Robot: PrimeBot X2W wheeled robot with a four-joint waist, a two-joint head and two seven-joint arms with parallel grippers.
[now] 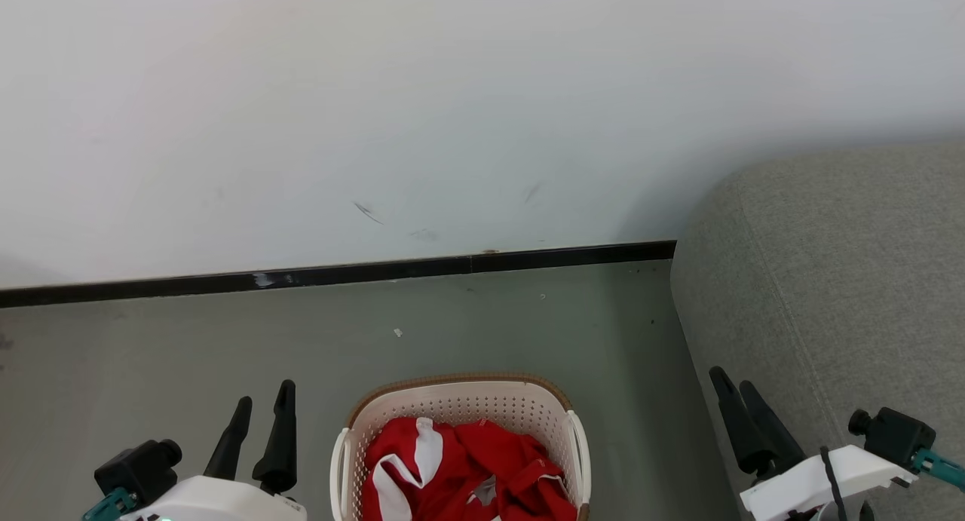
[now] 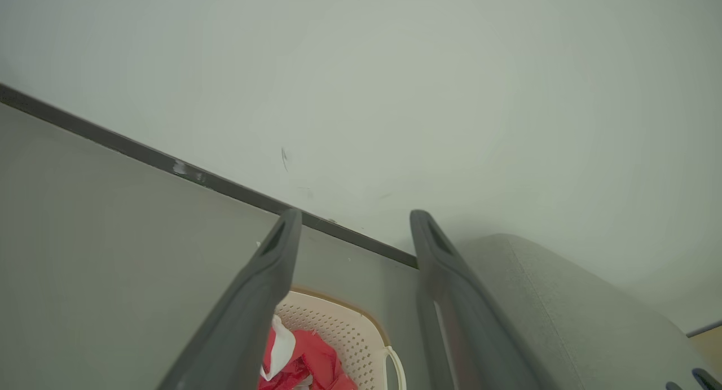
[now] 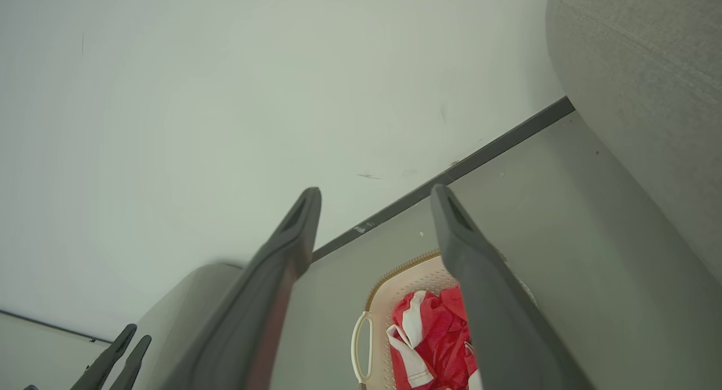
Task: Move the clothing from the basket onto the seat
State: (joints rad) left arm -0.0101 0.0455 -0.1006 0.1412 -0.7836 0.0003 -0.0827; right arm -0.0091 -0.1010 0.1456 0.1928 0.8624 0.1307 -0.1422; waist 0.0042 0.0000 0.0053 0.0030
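Just wall [image 1: 452,106] behind basket [image 1: 460,404], seat [image 1: 844,280] rt.

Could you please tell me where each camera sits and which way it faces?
Head view: from the head, forward and down at the laundry basket; left end effector and right end effector show at bottom.
Left wrist view: along its open fingers toward the wall.
Right wrist view: likewise, sofa at right.
All share the red clothing.

We saw the crumpled red clothing [image 1: 467,468] with white panels heaped inside the cream perforated basket [image 1: 460,400], brown-rimmed and upright on the floor [image 1: 188,355], near the grey seat [image 1: 844,280].
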